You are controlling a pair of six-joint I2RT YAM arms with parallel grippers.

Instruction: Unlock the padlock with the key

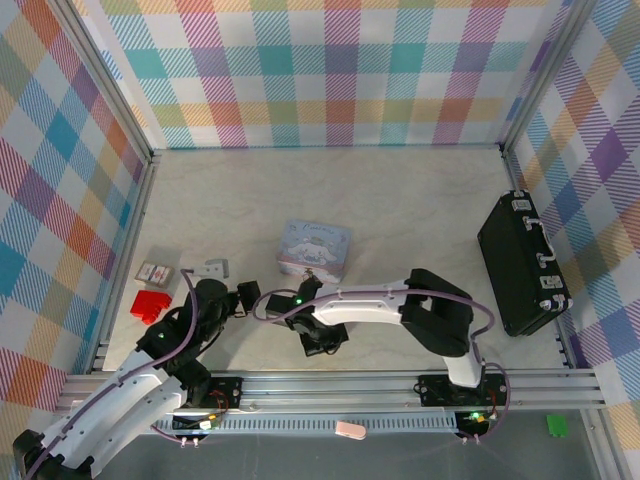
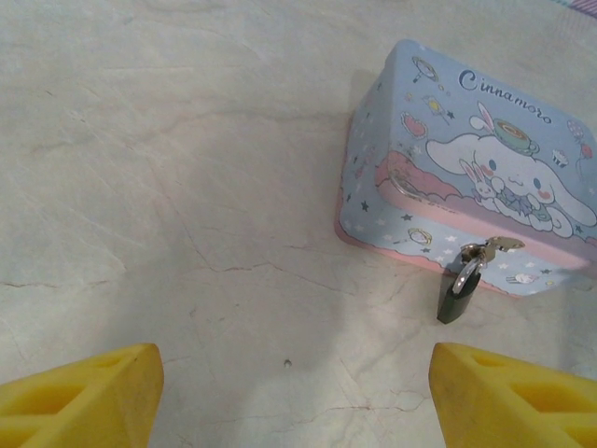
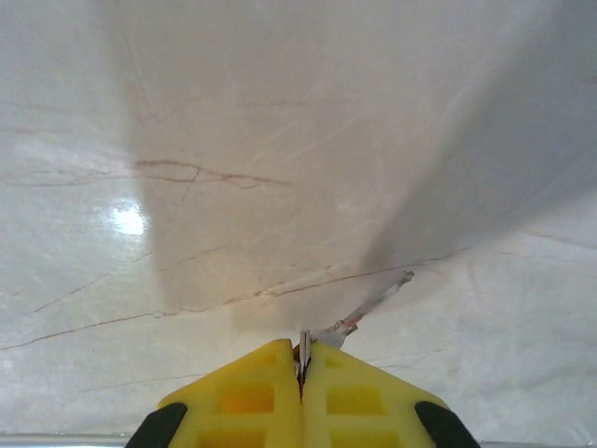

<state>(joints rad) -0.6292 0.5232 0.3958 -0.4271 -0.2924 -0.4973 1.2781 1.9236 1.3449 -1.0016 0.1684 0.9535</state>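
**Key Gripped, Padlock on Tin Clasp**

Top external view: the tin (image 1: 315,248) sits on the counter (image 1: 400,200), left of centre. The left fingers (image 1: 240,300) lie near and left of the tin. The right fingers (image 1: 318,343) point down at the counter on the tin's near side. A black case (image 1: 522,265) stands at the right edge and a red block (image 1: 150,303) lies at the left.

Left wrist view: the left fingers (image 2: 84,397) are spread wide apart over bare counter. The tin (image 2: 410,168) lies far and right of them. The padlock (image 2: 457,294) hangs from the clasp on the tin's front wall — its dark body reaches down to the counter.

Right wrist view: the right fingers (image 3: 252,401) are pressed together, pinching the key (image 3: 303,345) — a thin metal sliver projecting from between the tips, close above the counter.
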